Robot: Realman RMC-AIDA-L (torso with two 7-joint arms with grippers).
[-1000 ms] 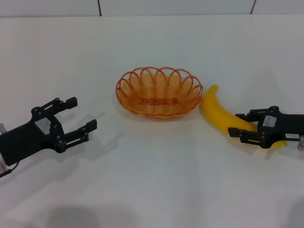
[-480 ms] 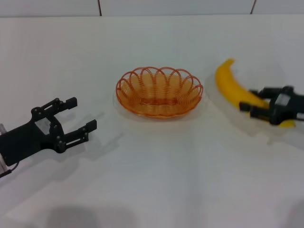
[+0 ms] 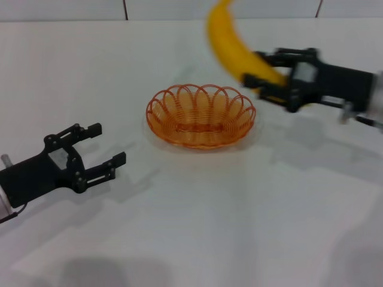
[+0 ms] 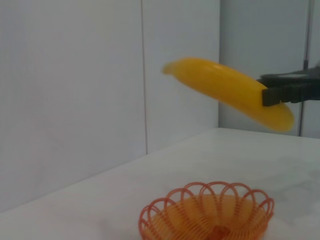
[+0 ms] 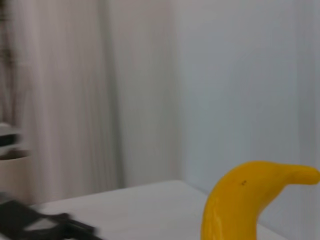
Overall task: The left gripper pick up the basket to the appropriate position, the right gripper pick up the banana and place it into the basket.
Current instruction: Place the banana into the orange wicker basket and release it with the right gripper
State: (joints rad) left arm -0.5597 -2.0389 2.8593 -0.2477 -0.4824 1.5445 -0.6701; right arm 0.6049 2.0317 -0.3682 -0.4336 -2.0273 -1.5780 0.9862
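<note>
The orange wire basket [image 3: 200, 115] sits on the white table at the middle; it also shows in the left wrist view [image 4: 207, 215]. My right gripper [image 3: 263, 81] is shut on the yellow banana [image 3: 230, 42] and holds it in the air above and behind the basket's right side. The banana shows in the left wrist view [image 4: 230, 91] above the basket, and in the right wrist view [image 5: 245, 202]. My left gripper [image 3: 103, 145] is open and empty, low over the table to the left of the basket, apart from it.
The white table [image 3: 239, 215] runs to a pale wall at the back. Nothing else stands on it near the basket.
My right gripper has lifted the banana off the table and carried it up and to the left, over the basket's back right. The left gripper has barely moved.
</note>
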